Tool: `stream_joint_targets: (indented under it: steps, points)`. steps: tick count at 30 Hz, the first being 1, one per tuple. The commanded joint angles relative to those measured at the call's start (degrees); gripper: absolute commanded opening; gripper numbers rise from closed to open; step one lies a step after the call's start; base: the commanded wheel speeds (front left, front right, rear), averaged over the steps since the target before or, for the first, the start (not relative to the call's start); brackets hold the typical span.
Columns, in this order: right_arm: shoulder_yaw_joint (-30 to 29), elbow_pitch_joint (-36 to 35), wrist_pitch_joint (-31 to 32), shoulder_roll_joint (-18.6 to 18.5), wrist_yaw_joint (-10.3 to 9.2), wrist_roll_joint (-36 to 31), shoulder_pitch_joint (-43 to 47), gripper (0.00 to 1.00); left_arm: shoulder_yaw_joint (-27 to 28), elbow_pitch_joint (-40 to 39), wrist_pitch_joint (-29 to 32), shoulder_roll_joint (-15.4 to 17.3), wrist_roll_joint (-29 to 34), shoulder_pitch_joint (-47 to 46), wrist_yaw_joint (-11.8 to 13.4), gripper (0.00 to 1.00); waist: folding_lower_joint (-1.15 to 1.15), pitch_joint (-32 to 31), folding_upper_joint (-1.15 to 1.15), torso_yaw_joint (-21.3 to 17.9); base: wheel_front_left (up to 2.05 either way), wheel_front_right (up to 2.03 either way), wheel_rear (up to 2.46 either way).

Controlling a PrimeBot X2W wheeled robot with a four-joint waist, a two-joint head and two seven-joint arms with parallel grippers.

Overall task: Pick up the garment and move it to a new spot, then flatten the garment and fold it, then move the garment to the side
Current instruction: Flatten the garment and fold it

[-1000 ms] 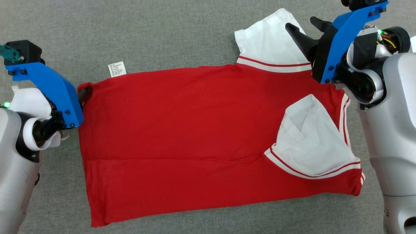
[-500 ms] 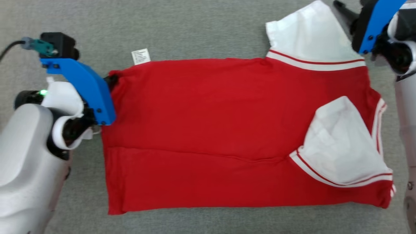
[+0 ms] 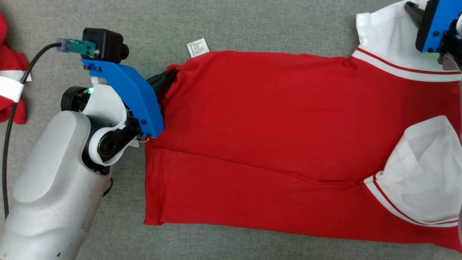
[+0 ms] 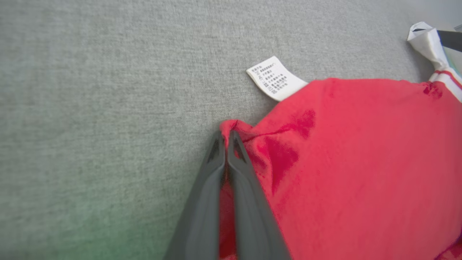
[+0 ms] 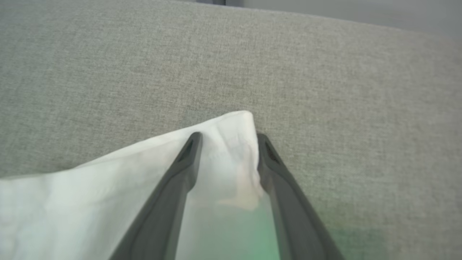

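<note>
Leftmost, a bunched red cloth (image 3: 8,90) with a white band is seen at the edge of the head view, and a black cable (image 3: 9,122) is looped beside it over the grey, coarsely woven surface (image 3: 252,21). Next, the left jaws are found closed on the far hem corner of the T-shirt (image 3: 270,122). In the left wrist view the two dark tapered fingers (image 4: 202,202) are pressed together with a puckered tuck of red fabric pinched between them. A small white care label (image 3: 197,47), printed in black, is seen jutting from the far edge near that corner. The T-shirt is spread flat across the middle and right of the surface, hem to the left and sleeves to the right. Its body is made of soft, matte red knit and is crossed lengthwise by one shallow crease. Each white sleeve is joined to the red by a white band carrying a thin red stripe. The near sleeve (image 3: 422,173) is folded, crumpled, onto the body, while the far sleeve (image 3: 386,36) is laid out on the surface. At the right, the right jaws are held apart astride the far sleeve's corner, with white cloth lying in the gap between the fingers (image 5: 164,202).
</note>
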Motion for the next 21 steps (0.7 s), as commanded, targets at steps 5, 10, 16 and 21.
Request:
stream_joint_targets:
  steps: [5,10,16,21]
  points:
    - [0.2,-1.8,-4.2,0.1,0.01,0.6,0.5,0.00,2.0,2.3,-4.8,0.2,0.6,0.7,1.2,0.00,0.01,-0.3,0.00,-1.3,0.00,0.00,0.00]
    - [1.0,-4.8,-9.2,-0.7,0.01,4.3,3.0,0.00,5.9,3.9,-12.6,0.0,0.2,1.6,1.4,0.00,0.01,-2.2,0.00,-3.2,0.00,0.00,0.00]
    - [2.9,-10.0,-10.5,-3.1,0.01,10.0,8.8,0.00,8.9,4.2,-19.5,-0.7,-1.6,6.1,-0.6,0.00,0.01,-5.1,0.00,-5.2,0.00,0.00,0.00]
    - [2.6,-17.4,-11.5,-5.2,0.01,14.9,17.4,0.00,8.3,2.5,-25.3,-1.3,-1.0,12.0,-3.1,0.00,0.01,-7.9,0.00,-5.6,0.00,0.00,0.00]
